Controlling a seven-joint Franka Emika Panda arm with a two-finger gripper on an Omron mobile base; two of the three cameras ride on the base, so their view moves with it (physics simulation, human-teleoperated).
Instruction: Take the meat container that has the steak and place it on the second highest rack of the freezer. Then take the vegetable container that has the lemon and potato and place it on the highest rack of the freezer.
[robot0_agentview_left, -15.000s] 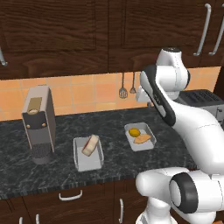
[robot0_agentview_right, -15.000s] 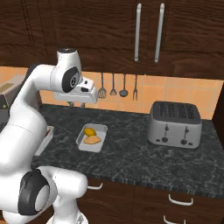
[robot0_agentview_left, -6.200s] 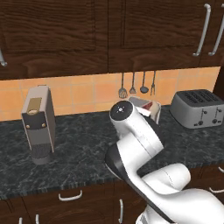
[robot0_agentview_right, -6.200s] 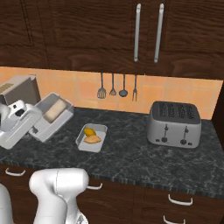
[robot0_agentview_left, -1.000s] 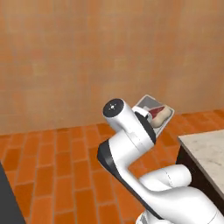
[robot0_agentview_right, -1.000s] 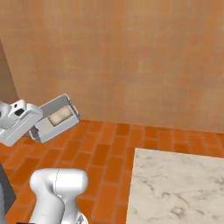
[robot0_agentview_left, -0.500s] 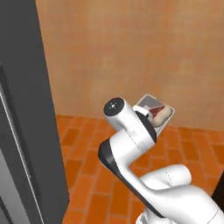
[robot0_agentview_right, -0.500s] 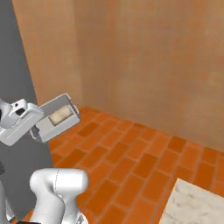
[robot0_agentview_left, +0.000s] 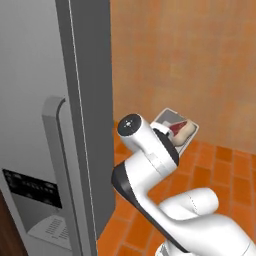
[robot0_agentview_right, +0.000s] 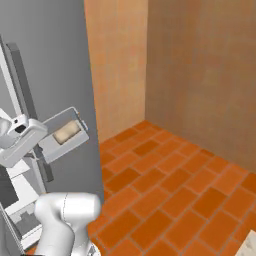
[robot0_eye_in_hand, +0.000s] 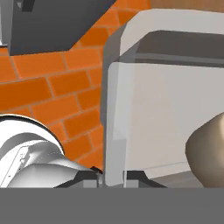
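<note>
The meat container (robot0_agentview_left: 176, 131), a shallow grey tray, hangs tilted in the air with the reddish steak (robot0_agentview_left: 181, 129) lying inside. My gripper (robot0_eye_in_hand: 113, 176) is shut on the container's rim (robot0_eye_in_hand: 114, 131). The steak's beige fat side (robot0_eye_in_hand: 206, 148) bulges at the right of the hand view. In the right base view the gripper (robot0_agentview_right: 42, 143) holds the container (robot0_agentview_right: 62, 135) just in front of the freezer (robot0_agentview_right: 50, 60). The freezer (robot0_agentview_left: 40, 100) fills the left, its door with bar handle (robot0_agentview_left: 54, 150) and dark dispenser panel (robot0_agentview_left: 30, 189) facing me. The racks are hidden. The vegetable container, lemon and potato are out of view.
An orange brick floor (robot0_agentview_right: 170, 185) stretches to the right of the freezer. Plain orange-tan walls (robot0_agentview_right: 200, 65) meet in a corner behind it. A pale marble counter corner (robot0_agentview_right: 250, 246) shows at the lower right.
The whole picture has swung as the base turned: the freezer now stands much larger on the left. The container stays in the gripper, in the same pose relative to the arm.
</note>
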